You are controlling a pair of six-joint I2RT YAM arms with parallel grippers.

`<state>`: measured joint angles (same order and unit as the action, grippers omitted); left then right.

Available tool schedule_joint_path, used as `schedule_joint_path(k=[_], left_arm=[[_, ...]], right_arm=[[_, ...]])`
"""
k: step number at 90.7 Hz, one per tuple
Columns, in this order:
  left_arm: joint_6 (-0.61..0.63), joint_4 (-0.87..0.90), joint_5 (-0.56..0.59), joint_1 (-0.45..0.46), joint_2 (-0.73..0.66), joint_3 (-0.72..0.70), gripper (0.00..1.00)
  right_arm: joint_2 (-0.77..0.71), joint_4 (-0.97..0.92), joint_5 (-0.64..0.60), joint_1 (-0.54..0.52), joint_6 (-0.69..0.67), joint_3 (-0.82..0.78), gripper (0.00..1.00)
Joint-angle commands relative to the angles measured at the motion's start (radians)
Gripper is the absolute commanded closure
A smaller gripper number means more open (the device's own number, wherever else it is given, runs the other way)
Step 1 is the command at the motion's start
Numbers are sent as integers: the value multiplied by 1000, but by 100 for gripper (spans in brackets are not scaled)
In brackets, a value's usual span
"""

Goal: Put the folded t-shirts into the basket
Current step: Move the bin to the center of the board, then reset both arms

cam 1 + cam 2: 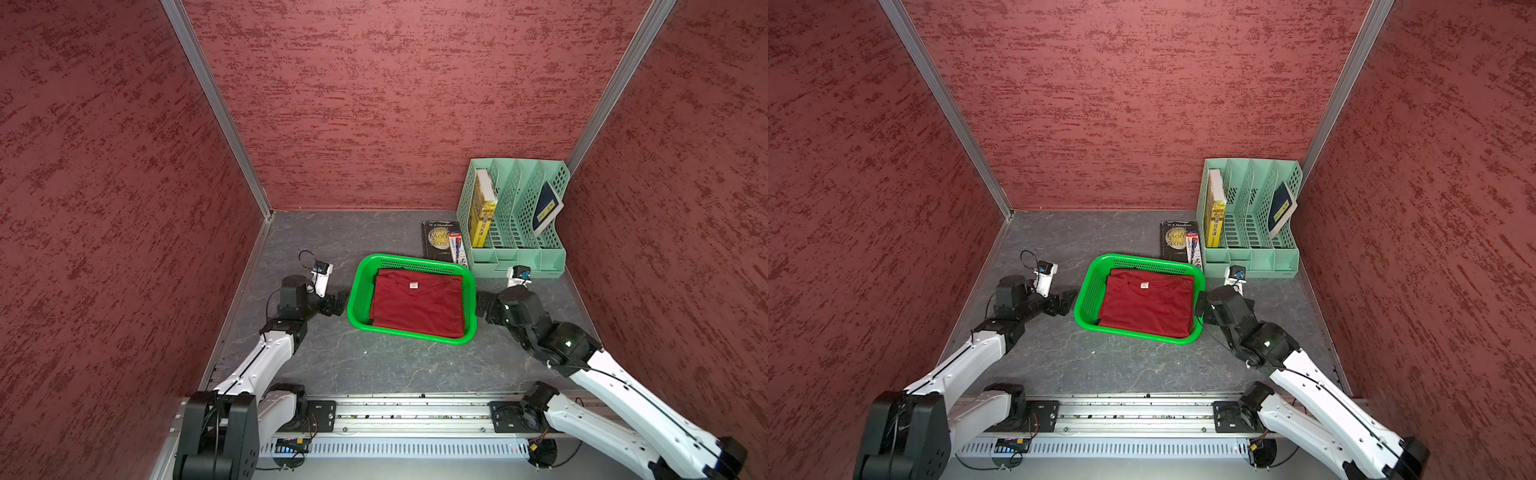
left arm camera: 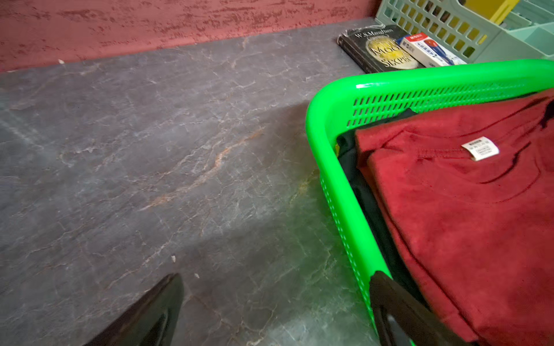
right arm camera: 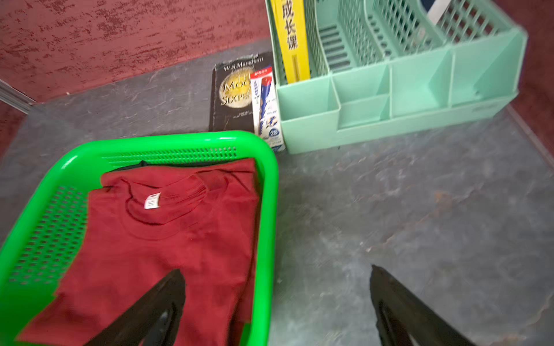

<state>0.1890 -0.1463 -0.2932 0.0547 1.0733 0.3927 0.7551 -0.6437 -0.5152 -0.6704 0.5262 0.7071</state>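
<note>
Two grippers flank the basket. The left gripper hangs spread and empty just beside its left wall. Inside, the dark red t-shirt lies on top, with a black t-shirt edging out beneath. The right gripper is spread and empty at the right rim.

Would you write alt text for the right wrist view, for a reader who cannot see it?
A dark red folded t-shirt lies in a green basket on a grey table. Behind are a mint file organizer and a black book. The open right hand straddles the basket's rim.
</note>
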Motion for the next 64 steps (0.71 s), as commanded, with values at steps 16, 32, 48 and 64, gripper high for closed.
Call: schedule_joint_path(k=[16,32,48,64], left_arm=[[-97,-542,153,10,174,-80,0],[-102,-699,245,-29,327,-54,0],[-141,-768,138,-92,453,-31,0],[-186,-758,70,-145,459,-23,0]], right_arm=[[13,1207,-211,78,-613,-504,2],[333,1553,-20,264,-725,-524,1],[738,1950,185,431,-727,-524,1],[806,1843,455,598,-590,-465,2]])
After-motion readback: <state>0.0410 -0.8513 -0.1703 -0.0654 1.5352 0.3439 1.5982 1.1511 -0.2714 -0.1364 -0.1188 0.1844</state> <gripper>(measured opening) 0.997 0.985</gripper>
